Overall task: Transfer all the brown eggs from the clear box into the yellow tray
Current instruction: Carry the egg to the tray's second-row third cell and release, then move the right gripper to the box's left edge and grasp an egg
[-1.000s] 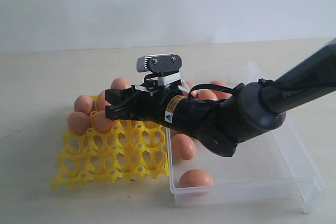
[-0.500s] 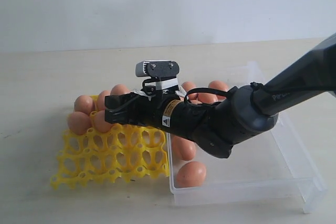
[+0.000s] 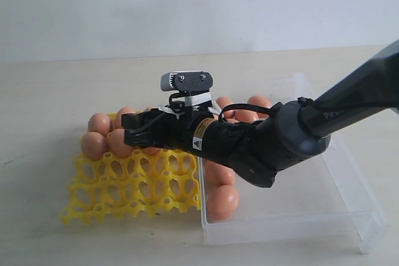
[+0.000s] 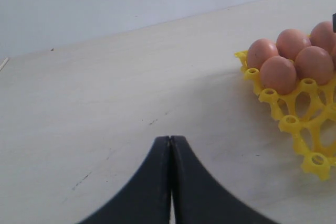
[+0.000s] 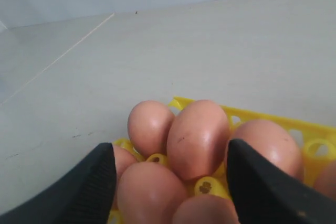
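Note:
The yellow tray (image 3: pixel 134 197) lies left of the clear box (image 3: pixel 349 207). Several brown eggs (image 3: pixel 100 123) fill the tray's far left cups. My right gripper (image 3: pixel 126 135) reaches across the box and hovers low over those cups. In the right wrist view it (image 5: pixel 170 153) is open, its fingers (image 5: pixel 94 182) straddling seated eggs (image 5: pixel 198 139) without touching them. More brown eggs (image 3: pixel 221 202) lie in the box, partly hidden by the arm. My left gripper (image 4: pixel 169 139) is shut and empty over bare table, with the tray (image 4: pixel 294 124) and its eggs (image 4: pixel 278 74) off to one side.
The right arm's dark body (image 3: pixel 274 141) covers the middle of the box. The tray's near rows (image 3: pixel 156 185) hold open cups. A pale wall (image 3: pixel 199 4) stands behind the tan table (image 3: pixel 37 91).
My right gripper has sunk a little lower over the tray's far cups. The loose egg at the box's near side has rolled left toward the corner.

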You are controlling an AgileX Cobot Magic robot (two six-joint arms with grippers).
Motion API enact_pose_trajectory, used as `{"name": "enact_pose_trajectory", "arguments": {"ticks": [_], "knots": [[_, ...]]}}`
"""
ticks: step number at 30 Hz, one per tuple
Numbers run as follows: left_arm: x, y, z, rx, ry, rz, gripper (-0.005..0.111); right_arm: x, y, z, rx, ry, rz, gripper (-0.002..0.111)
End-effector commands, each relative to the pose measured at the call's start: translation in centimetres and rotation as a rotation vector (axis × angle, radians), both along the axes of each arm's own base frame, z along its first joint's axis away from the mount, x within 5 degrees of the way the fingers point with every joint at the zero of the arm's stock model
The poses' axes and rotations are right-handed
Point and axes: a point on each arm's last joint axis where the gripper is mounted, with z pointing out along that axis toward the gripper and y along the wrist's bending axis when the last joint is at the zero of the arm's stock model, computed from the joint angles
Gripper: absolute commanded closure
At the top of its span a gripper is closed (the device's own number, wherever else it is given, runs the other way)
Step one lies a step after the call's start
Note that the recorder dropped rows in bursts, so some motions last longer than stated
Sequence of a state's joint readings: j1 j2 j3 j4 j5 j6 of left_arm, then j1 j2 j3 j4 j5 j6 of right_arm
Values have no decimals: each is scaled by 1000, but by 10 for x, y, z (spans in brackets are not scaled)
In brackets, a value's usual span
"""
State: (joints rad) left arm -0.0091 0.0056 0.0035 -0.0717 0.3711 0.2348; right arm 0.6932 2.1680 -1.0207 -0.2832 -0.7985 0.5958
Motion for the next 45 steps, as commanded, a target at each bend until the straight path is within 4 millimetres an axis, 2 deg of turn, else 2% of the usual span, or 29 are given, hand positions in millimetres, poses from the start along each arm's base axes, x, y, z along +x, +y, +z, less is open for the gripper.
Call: {"name": "enact_pose_trajectory", "arguments": {"ticks": [1,4,7,10,13,15,18,21,23,28,30,31,34,45], "knots": [[0,0,2,-2,-17,-1,107,-1,2,38,37,-70,8,63],[0,0,2,-2,-17,-1,107,-3,-8,80,-43,-95,-19,82],[0,0,2,-2,-17,-1,107,-10,-26,115,-308,-143,-22,107],[0,0,2,-2,-17,-1,107,-19,-49,137,-619,-52,-22,108],[0,0,2,-2,-17,-1,107,-31,-71,147,-829,112,-38,108],[0,0,2,-2,-17,-1,107,-36,-83,146,-913,225,-60,108],[0,0,2,-2,-17,-1,107,-39,-92,140,-847,408,-135,106],[0,0,2,-2,-17,-1,107,-39,-93,136,-805,432,-135,97],[0,0,2,-2,-17,-1,107,-40,-93,131,-883,367,-42,88],[0,0,2,-2,-17,-1,107,-38,-92,117,-1175,75,369,60],[0,0,2,-2,-17,-1,107,-38,-92,114,-1230,8,460,54],[0,0,2,-2,-17,-1,107,-37,-91,111,-1280,-55,548,52],[0,0,2,-2,-17,-1,107,-36,-90,104,-1343,-148,673,52],[0,0,2,-2,-17,-1,107,-44,-97,64,-1413,-318,868,52]]}}
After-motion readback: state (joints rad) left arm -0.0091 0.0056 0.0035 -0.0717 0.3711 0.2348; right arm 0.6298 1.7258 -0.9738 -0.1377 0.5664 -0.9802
